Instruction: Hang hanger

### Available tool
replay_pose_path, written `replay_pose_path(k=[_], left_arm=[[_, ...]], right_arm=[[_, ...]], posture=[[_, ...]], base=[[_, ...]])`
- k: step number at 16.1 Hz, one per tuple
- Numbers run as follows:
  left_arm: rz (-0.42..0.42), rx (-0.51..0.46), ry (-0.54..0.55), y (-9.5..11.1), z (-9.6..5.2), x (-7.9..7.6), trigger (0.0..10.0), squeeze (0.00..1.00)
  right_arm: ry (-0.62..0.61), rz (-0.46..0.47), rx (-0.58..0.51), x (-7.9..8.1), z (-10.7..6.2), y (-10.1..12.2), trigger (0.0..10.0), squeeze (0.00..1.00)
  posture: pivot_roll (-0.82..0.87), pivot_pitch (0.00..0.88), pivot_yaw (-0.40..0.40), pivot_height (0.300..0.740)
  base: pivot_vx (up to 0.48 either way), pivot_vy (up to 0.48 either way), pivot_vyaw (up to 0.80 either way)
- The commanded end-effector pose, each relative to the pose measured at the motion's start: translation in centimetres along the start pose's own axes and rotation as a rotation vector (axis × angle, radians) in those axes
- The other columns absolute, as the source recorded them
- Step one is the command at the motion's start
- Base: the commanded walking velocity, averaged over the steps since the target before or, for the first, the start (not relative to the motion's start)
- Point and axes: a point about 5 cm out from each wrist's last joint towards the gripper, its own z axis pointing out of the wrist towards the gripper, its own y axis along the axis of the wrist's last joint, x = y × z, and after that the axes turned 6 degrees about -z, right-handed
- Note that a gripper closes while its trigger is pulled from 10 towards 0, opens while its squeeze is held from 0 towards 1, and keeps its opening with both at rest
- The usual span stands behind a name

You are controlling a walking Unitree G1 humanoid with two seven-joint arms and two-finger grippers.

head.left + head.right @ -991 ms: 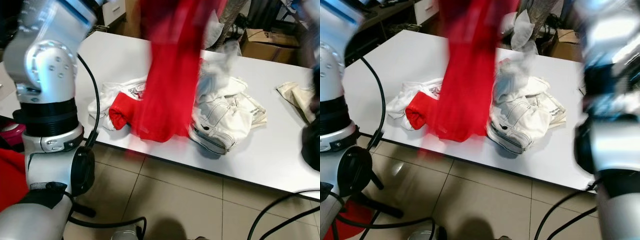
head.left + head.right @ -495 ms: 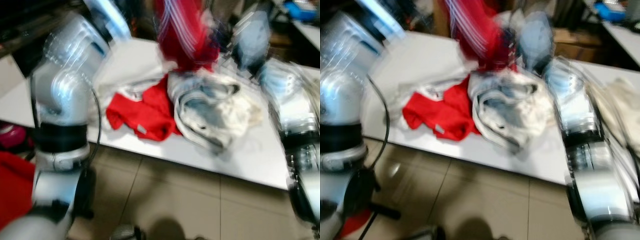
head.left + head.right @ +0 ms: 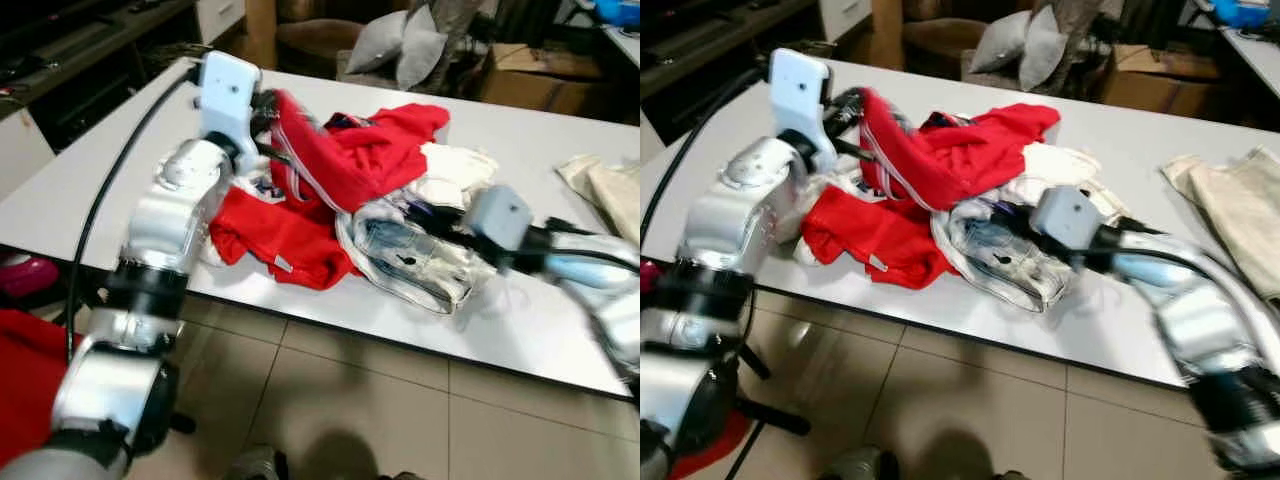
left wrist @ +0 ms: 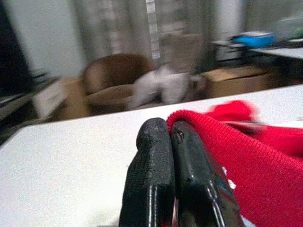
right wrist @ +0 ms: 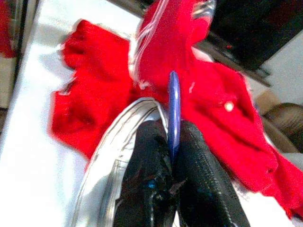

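Two end effectors down at bench [image 3: 90,190] now: left end effector [image 4: 171,137] pinching red garment [image 3: 350,160], right end effector [image 5: 169,142] clamping blue hanger [image 5: 173,109]; lifted garment lowered, hanging undone.

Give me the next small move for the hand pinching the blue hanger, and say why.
Probably raise the right hand a little to draw the blue hanger up out of the pile. Its fingers are shut on the hanger's thin edge, low among the red garment and white clothes on the table. The left hand is shut on the red garment's edge.
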Motion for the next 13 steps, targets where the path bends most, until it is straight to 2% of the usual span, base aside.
replay_pose_path(k=[1,2,3,5,7,9,10,11,12,13], left_arm=[[0.008,-0.082,0.059,2.0,0.6,0.9,10.0,0.0],[-0.044,-0.179,0.101,4.2,1.0,1.9,10.0,0.0],[-0.137,-0.278,0.116,6.4,1.2,2.6,10.0,0.0],[-0.234,-0.363,0.137,8.4,1.3,3.3,10.0,0.0],[-0.194,-0.356,0.183,8.5,1.6,4.3,10.0,0.0],[-0.136,-0.283,0.219,6.5,1.8,4.7,10.0,0.0],[-0.086,-0.217,0.226,4.6,1.9,4.6,10.0,0.0],[-0.001,-0.131,0.249,1.7,1.5,4.7,10.0,0.0],[0.022,-0.108,0.26,0.9,1.4,4.7,10.0,0.0],[0.063,-0.066,0.287,-1.0,0.9,5.1,10.0,0.0]], right_arm=[[0.068,0.002,0.006,0.3,-0.8,0.7,10.0,0.0],[0.106,-0.012,0.064,0.3,-1.8,0.6,10.0,0.0],[0.081,-0.023,0.099,-0.3,-2.5,0.4,10.0,0.0],[0.051,-0.018,0.121,-0.9,-3.2,0.5,10.0,0.0],[0.058,-0.008,0.129,-1.4,-4.1,1.1,10.0,0.0],[0.067,0.02,0.103,-2.0,-5.4,2.3,10.0,0.0],[0.075,0.039,0.083,-2.4,-6.5,3.0,10.0,0.0],[0.063,0.063,0.037,-3.0,-7.6,4.1,10.0,0.0],[0.059,0.068,0.021,-3.2,-7.9,4.5,10.0,0.0],[0.047,0.09,-0.025,-3.6,-8.9,5.5,10.0,0.0]], posture=[[0.05,0.02,0.039,0.74],[0.05,0.017,0.04,0.74],[0.05,0.015,0.04,0.74],[0.06,0.013,0.037,0.74],[0.06,0.013,0.035,0.74],[0.07,0.012,0.033,0.74],[0.07,0.01,0.034,0.74],[0.06,0.01,0.037,0.74],[0.06,0.01,0.037,0.74],[0.06,0.011,0.04,0.74]], base=[[0.0,0.0,0.0],[0.0,0.0,0.0],[0.0,0.0,0.0],[0.0,0.0,0.0],[0.0,0.0,0.0],[0.0,0.0,0.0],[0.0,0.0,0.0],[0.0,0.0,0.0],[0.0,0.0,0.0],[0.0,0.0,0.0]])
